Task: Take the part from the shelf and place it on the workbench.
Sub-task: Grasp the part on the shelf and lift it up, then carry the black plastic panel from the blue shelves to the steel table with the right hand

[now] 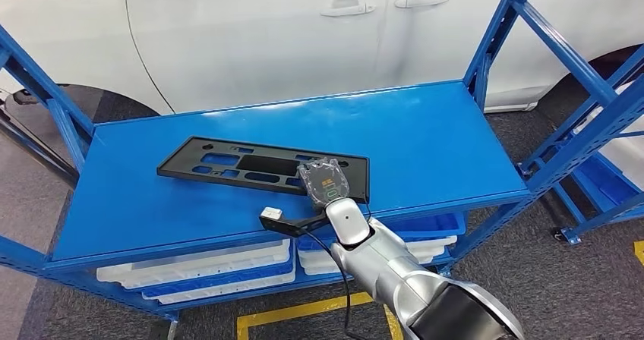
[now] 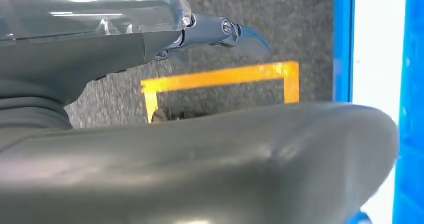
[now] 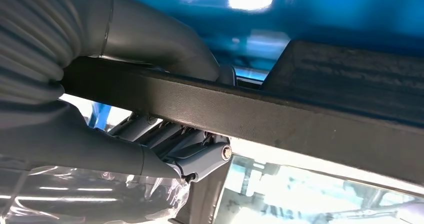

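While the black part [image 1: 262, 167] is lying flat on the blue shelf [image 1: 425, 139], its near edge is being clasped by the right hand [image 1: 325, 179] fingers [image 3: 170, 139]; a level lift is being advised

Black part [image 1: 262, 165]; blue shelf [image 1: 425, 127]; white car [image 1: 266, 36].

Bare blue shelf top [image 1: 456, 135] lies open at right and lower left of the black plate [image 1: 258, 165], while blue uprights [image 1: 494, 36] block both upper corners.
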Available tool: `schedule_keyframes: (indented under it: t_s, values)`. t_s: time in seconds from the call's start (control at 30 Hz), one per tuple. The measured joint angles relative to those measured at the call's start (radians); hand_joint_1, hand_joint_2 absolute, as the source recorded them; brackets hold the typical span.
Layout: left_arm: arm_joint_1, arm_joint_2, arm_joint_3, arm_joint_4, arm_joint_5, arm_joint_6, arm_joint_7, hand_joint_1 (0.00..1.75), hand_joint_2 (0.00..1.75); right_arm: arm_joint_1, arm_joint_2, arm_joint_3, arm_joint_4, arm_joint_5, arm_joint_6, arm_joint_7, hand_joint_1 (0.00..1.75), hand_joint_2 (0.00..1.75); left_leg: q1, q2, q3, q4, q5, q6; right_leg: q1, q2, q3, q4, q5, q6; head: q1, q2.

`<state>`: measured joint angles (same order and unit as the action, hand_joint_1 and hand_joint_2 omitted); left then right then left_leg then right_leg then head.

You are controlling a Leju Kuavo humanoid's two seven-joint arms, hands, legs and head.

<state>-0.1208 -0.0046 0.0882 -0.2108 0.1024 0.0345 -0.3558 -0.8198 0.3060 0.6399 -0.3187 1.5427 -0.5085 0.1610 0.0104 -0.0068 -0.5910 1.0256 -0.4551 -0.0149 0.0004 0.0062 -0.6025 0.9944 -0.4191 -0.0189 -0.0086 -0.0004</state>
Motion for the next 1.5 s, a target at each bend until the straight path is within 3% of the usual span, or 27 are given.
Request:
schedule_keyframes:
  t_s: [0.1, 0.13, 0.17, 0.2, 0.27, 0.33, 0.47, 0.53, 0.63, 0.67, 0.7, 0.77, 0.83, 0.9, 1.0, 1.07, 1.13, 1.17, 1.2, 1.23, 1.3, 1.37, 1.5]
  values:
    - [-0.001, -0.001, 0.002, 0.0, 0.001, 0.009, -0.009, 0.0, 0.0, -0.001, 0.0, -0.002, 0.0, -0.001, -0.007, -0.003, 1.75, 1.75, 0.004, 0.001, -0.083, 0.177, -0.087, -0.014, -0.003, -0.001, 0.005, -0.003, -0.002, -0.009, 0.0, 0.0]
    - [0.0, -0.001, 0.003, 0.0, 0.001, 0.014, -0.008, 0.0, 0.0, 0.0, 0.0, -0.002, 0.0, -0.002, -0.01, -0.004, 1.75, 1.75, 0.005, 0.001, -0.114, 0.236, -0.105, -0.017, -0.003, -0.001, 0.005, -0.002, -0.003, -0.01, 0.0, 0.0]
    - [0.0, -0.001, 0.005, 0.0, 0.001, 0.019, -0.006, 0.0, 0.0, 0.0, 0.0, -0.003, 0.0, -0.003, -0.012, -0.006, 1.75, 1.75, 0.006, 0.001, -0.131, 0.263, -0.104, -0.018, -0.003, -0.001, 0.006, -0.001, -0.005, -0.01, 0.0, 0.0]
    - [-0.001, -0.001, 0.007, 0.0, 0.001, 0.023, -0.003, 0.0, 0.0, 0.0, 0.0, -0.004, 0.0, -0.006, -0.015, -0.008, 1.75, 1.75, 0.007, 0.001, -0.129, 0.251, -0.083, -0.019, -0.003, 0.0, 0.007, 0.001, -0.007, -0.009, 0.0, 0.0]
    - [-0.002, 0.0, 0.011, 0.0, 0.001, 0.029, -0.001, 0.0, 0.0, 0.0, 0.0, -0.011, -0.002, -0.021, -0.033, -0.017, 1.75, 1.75, 0.01, 0.002, -0.075, 0.126, -0.008, -0.017, -0.004, 0.002, 0.013, 0.006, -0.015, -0.004, 0.0, 0.0]
    - [-0.002, 0.0, 0.015, 0.0, 0.001, 0.033, -0.003, 0.0, 0.0, -0.003, 0.0, -0.027, -0.01, -0.061, -0.077, -0.045, 1.75, 1.75, 0.008, 0.002, -0.024, 0.014, 0.032, -0.01, 0.0, 0.003, 0.012, 0.013, -0.022, 0.005, 0.0, 0.0]
    - [0.003, 0.0, 0.026, 0.0, 0.0, 0.035, -0.032, 0.0, 0.0, -0.013, -0.001, -0.102, -0.06, -0.221, -0.154, -0.18, 1.75, 1.75, 0.005, 0.0, -0.015, -0.013, 0.03, 0.015, 0.002, 0.003, 0.004, 0.02, -0.028, 0.025, 0.0, 0.0]
    - [0.003, 0.0, 0.034, 0.0, 0.007, 0.025, -0.047, 0.0, 0.0, -0.016, -0.002, -0.146, -0.096, -0.325, -0.155, -0.275, 1.75, 1.75, 0.008, 0.0, -0.012, -0.019, 0.033, 0.028, 0.0, 0.001, -0.02, 0.077, -0.066, 0.033, 0.0, 0.0]
    - [0.004, 0.001, 0.066, 0.0, 0.06, -0.027, -0.089, 0.0, 0.0, 0.044, -0.004, -0.241, -0.247, -0.731, -0.051, -0.604, 1.75, 1.75, 0.007, 0.0, -0.011, -0.019, 0.031, 0.038, -0.003, 0.0, -0.115, 0.271, -0.152, 0.039, 0.0, 0.0]
    - [0.005, 0.001, 0.083, 0.0, 0.075, -0.04, -0.106, 0.0, 0.0, 0.083, -0.008, -0.269, -0.346, -0.927, 0.021, -0.717, 1.75, 1.75, 0.006, -0.001, -0.011, -0.017, 0.029, 0.039, -0.004, 0.0, -0.136, 0.308, -0.157, 0.04, 0.0, 0.0]
    - [0.006, 0.001, 0.098, 0.0, 0.083, -0.047, -0.123, 0.0, 0.0, 0.124, -0.014, -0.29, -0.464, -1.127, 0.104, -0.796, 1.75, 1.75, 0.006, -0.004, -0.01, -0.015, 0.027, 0.04, -0.004, 0.0, -0.14, 0.308, -0.142, 0.039, 0.0, 0.0]
    - [0.009, 0.001, 0.123, 0.0, 0.087, -0.05, -0.145, 0.0, 0.0, 0.192, -0.038, -0.314, -0.735, -1.483, 0.273, -0.832, 1.75, 1.75, 0.003, -0.011, -0.003, -0.011, 0.019, 0.039, -0.002, -0.001, -0.092, 0.198, -0.067, 0.03, 0.0, 0.0]
    - [0.015, 0.0, 0.138, 0.0, 0.081, -0.041, -0.15, 0.0, 0.0, 0.247, -0.072, -0.33, -0.983, -1.683, 0.412, -0.798, 1.75, 1.75, -0.002, -0.017, 0.003, -0.009, 0.011, 0.035, 0.004, -0.004, -0.034, 0.071, -0.016, 0.017, 0.0, 0.0]
    - [0.023, 0.001, 0.147, 0.0, 0.074, -0.033, -0.152, 0.0, 0.0, 0.304, -0.104, -0.339, -1.178, -1.747, 0.512, -0.786, 1.75, 1.75, -0.004, -0.016, 0.005, -0.01, 0.006, 0.027, 0.008, -0.003, -0.015, 0.028, -0.013, 0.011, 0.001, 0.0]
    - [0.026, 0.004, 0.158, 0.0, 0.07, -0.025, -0.156, 0.0, 0.0, 0.366, -0.128, -0.342, -1.361, -1.766, 0.57, -0.788, 1.75, 1.75, -0.004, -0.008, 0.008, -0.003, -0.009, 0.013, -0.001, 0.002, -0.004, 0.011, -0.011, 0.005, 0.001, 0.0]
    - [0.025, 0.004, 0.161, 0.0, 0.062, -0.022, -0.166, 0.0, 0.0, 0.392, -0.137, -0.343, -1.434, -1.783, 0.608, -0.796, 1.75, 1.75, -0.003, -0.004, -0.021, 0.072, -0.055, 0.005, -0.007, 0.0, 0.007, 0.001, -0.01, -0.002, 0.001, 0.0]
    - [0.025, 0.003, 0.162, 0.0, 0.051, -0.026, -0.183, 0.0, 0.0, 0.421, -0.147, -0.338, -1.481, -1.816, 0.683, -0.799, 1.75, 1.75, 0.001, -0.002, -0.084, 0.205, -0.114, -0.003, -0.006, -0.001, 0.01, 0.0, -0.012, -0.007, 0.0, 0.0]
    - [0.026, 0.003, 0.162, 0.0, 0.047, -0.031, -0.193, 0.0, 0.0, 0.439, -0.153, -0.331, -1.498, -1.83, 0.724, -0.799, 1.75, 1.75, 0.002, -0.001, -0.107, 0.251, -0.127, -0.006, -0.006, 0.0, 0.01, 0.0, -0.012, -0.007, 0.0, 0.0]
    - [0.026, 0.004, 0.162, 0.0, 0.044, -0.035, -0.201, 0.0, 0.0, 0.458, -0.159, -0.321, -1.511, -1.838, 0.761, -0.801, 1.75, 1.75, 0.003, -0.001, -0.116, 0.264, -0.121, -0.008, -0.006, 0.0, 0.011, 0.001, -0.013, -0.007, 0.0, 0.0]
    - [0.026, 0.004, 0.163, 0.0, 0.041, -0.036, -0.207, 0.0, 0.0, 0.478, -0.164, -0.308, -1.52, -1.837, 0.79, -0.804, 1.75, 1.75, 0.004, -0.001, -0.101, 0.232, -0.095, -0.008, -0.006, 0.001, 0.012, 0.002, -0.014, -0.005, 0.0, 0.0]
    - [0.025, 0.005, 0.165, 0.0, 0.036, -0.031, -0.208, 0.0, 0.0, 0.512, -0.174, -0.273, -1.529, -1.82, 0.834, -0.82, 1.75, 1.75, 0.004, 0.0, -0.032, 0.093, -0.027, -0.004, -0.005, 0.002, 0.015, 0.006, -0.017, -0.001, 0.0, 0.0]
    - [0.025, 0.006, 0.166, 0.0, 0.03, -0.021, -0.193, 0.0, 0.0, 0.536, -0.183, -0.222, -1.528, -1.799, 0.862, -0.841, 1.75, 1.75, 0.0, -0.002, 0.016, -0.004, 0.006, 0.006, -0.003, 0.003, 0.014, 0.012, -0.018, 0.007, 0.0, 0.0]
    - [0.028, 0.011, 0.167, 0.0, 0.023, -0.014, -0.164, 0.0, 0.0, 0.559, -0.193, -0.126, -1.513, -1.774, 0.862, -0.853, 1.75, 1.75, -0.001, -0.001, 0.015, -0.022, 0.019, 0.025, -0.001, 0.004, 0.005, 0.021, -0.023, 0.025, 0.0, 0.0]
